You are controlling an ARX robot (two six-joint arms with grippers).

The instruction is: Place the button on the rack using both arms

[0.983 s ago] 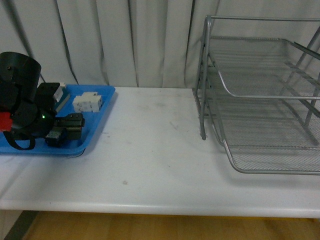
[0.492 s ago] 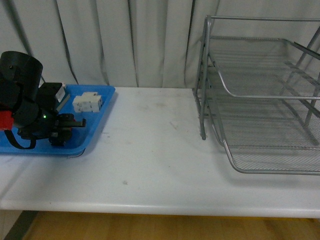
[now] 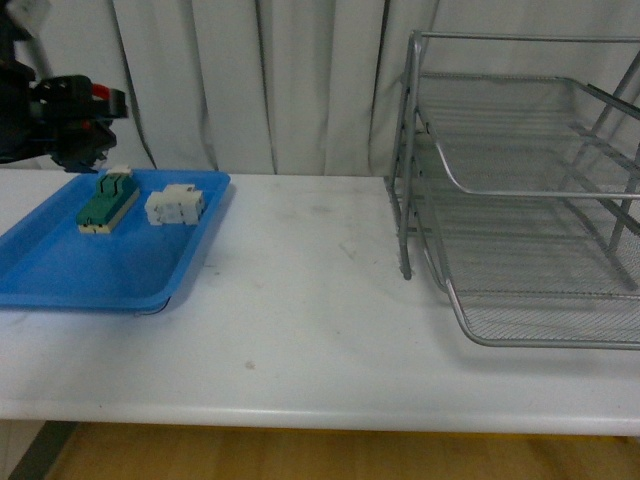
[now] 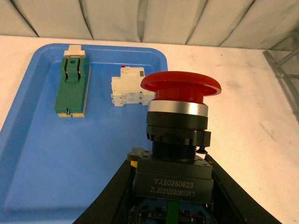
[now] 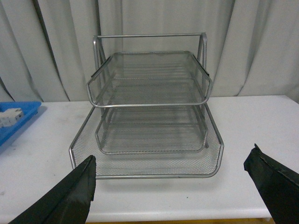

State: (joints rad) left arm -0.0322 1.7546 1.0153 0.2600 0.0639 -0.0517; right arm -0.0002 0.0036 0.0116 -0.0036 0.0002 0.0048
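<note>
My left gripper (image 3: 88,108) is shut on the button (image 3: 101,92) and holds it high above the far end of the blue tray, at the far left of the front view. In the left wrist view the button's red cap (image 4: 181,85) and black body stand upright between the fingers (image 4: 110,196). The silver rack (image 3: 520,200) stands on the right of the table, well away from the button. In the right wrist view my right gripper (image 5: 173,156) is open and empty, facing the rack's (image 5: 149,105) open front. The right arm does not show in the front view.
The blue tray (image 3: 60,265) lies at the left of the white table and holds a green-and-cream switch (image 3: 108,200) and a white blocky component (image 3: 176,205). Both also show in the left wrist view, the switch (image 4: 72,86) and the component (image 4: 127,88). Grey curtains hang behind.
My left gripper has risen from the tray, up and to the far left, carrying the button. The green-and-cream switch, hidden behind the arm before, now shows.
</note>
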